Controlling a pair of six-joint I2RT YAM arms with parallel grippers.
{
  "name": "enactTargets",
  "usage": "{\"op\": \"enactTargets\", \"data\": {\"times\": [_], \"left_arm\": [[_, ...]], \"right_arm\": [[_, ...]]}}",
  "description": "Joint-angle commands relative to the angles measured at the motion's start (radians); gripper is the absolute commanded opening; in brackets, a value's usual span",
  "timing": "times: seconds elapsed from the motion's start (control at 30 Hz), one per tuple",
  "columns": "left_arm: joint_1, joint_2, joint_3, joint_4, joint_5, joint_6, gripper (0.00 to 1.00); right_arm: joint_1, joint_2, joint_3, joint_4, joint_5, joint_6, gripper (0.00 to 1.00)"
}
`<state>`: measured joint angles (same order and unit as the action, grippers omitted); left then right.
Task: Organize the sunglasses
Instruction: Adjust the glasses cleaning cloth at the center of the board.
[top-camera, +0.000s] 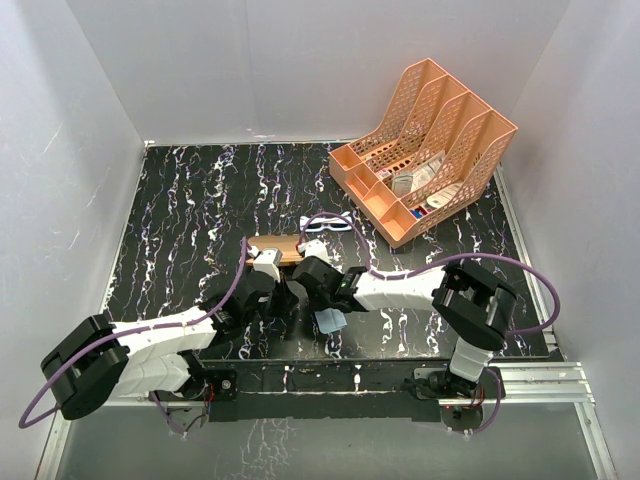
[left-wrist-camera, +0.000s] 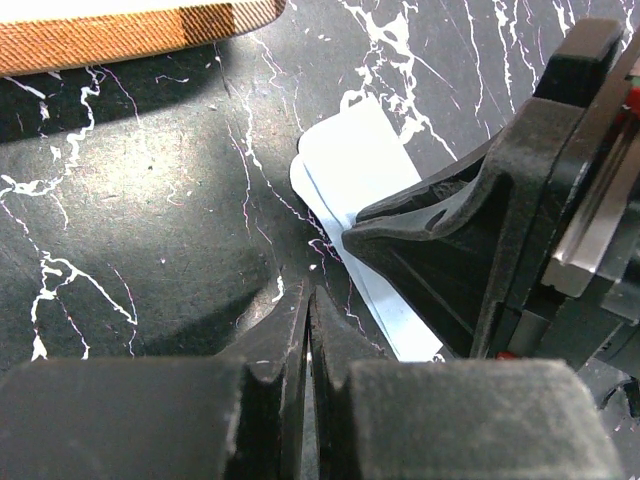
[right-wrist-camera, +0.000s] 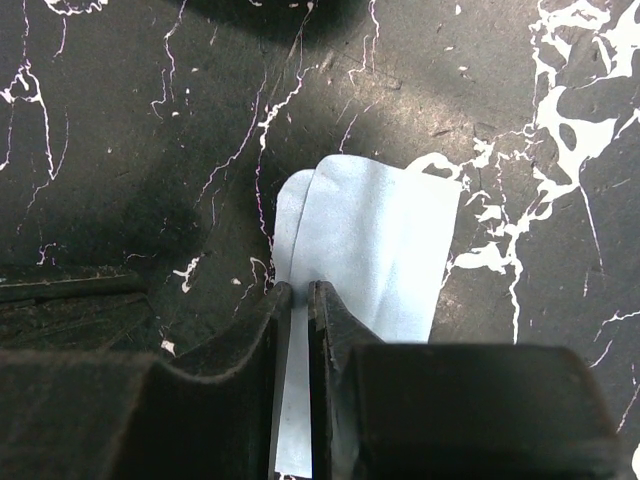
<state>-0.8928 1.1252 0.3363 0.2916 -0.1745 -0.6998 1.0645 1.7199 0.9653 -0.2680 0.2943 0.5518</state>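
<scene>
On a black marbled desk (top-camera: 180, 220), seen from above, we find the sunglasses (top-camera: 328, 224) lying flat on the far side of both claws. Their long axis runs left to right, and they sit between the brown case (top-camera: 282, 250) and the orange organizer (top-camera: 430, 150). We judge the right claw (top-camera: 318, 300) the nearer, with the sunglasses just beyond it.

From the left wrist, we see the left claw (left-wrist-camera: 308, 300) pressed fully closed and empty, while the right claw beside it pinches a blue cloth (left-wrist-camera: 350, 170).

From the right wrist, we see that claw nearly closed on the cloth's edge. Neither wrist view shows the sunglasses.
</scene>
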Motion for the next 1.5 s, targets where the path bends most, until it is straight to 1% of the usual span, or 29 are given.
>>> {"op": "enactTargets", "data": {"times": [0.0,0.13,0.23,0.37,0.53,0.6,0.7,0.83,1.03,1.1,1.47], "left_arm": [[0.003,0.007,0.005,0.014,0.005,-0.002,0.0],[0.003,0.01,0.01,0.013,0.007,0.0,0.0],[0.003,0.01,0.012,0.014,0.006,0.0,0.0],[0.004,0.012,0.013,0.014,0.009,0.0,0.0],[0.005,0.012,0.013,0.013,0.01,0.002,0.0],[0.003,0.012,0.012,0.014,0.01,0.0,0.0],[0.003,0.013,0.012,0.015,0.011,0.0,0.0],[0.004,0.013,0.01,0.017,0.011,-0.001,0.0],[0.004,0.013,0.004,0.021,0.013,-0.004,0.0],[0.003,0.014,0.003,0.024,0.015,-0.006,0.0],[0.003,0.018,0.001,0.029,0.015,-0.009,0.0]], "right_arm": [[-0.009,-0.048,-0.009,-0.004,-0.005,0.004,0.12],[-0.011,-0.049,-0.011,-0.002,-0.012,0.001,0.1],[-0.012,-0.051,-0.014,0.001,-0.013,0.002,0.11],[-0.013,-0.049,-0.014,0.0,-0.015,0.0,0.05],[-0.012,-0.053,-0.014,0.001,-0.013,0.0,0.03],[-0.012,-0.057,-0.014,0.001,-0.012,0.0,0.04],[-0.013,-0.063,-0.011,0.001,-0.012,-0.001,0.08],[-0.012,-0.065,-0.009,-0.002,-0.012,-0.001,0.09],[-0.012,-0.068,-0.01,-0.004,-0.013,0.0,0.05],[-0.013,-0.068,-0.012,0.001,-0.016,0.0,0.01],[-0.012,-0.079,-0.005,-0.005,-0.022,-0.001,0.0]]}}
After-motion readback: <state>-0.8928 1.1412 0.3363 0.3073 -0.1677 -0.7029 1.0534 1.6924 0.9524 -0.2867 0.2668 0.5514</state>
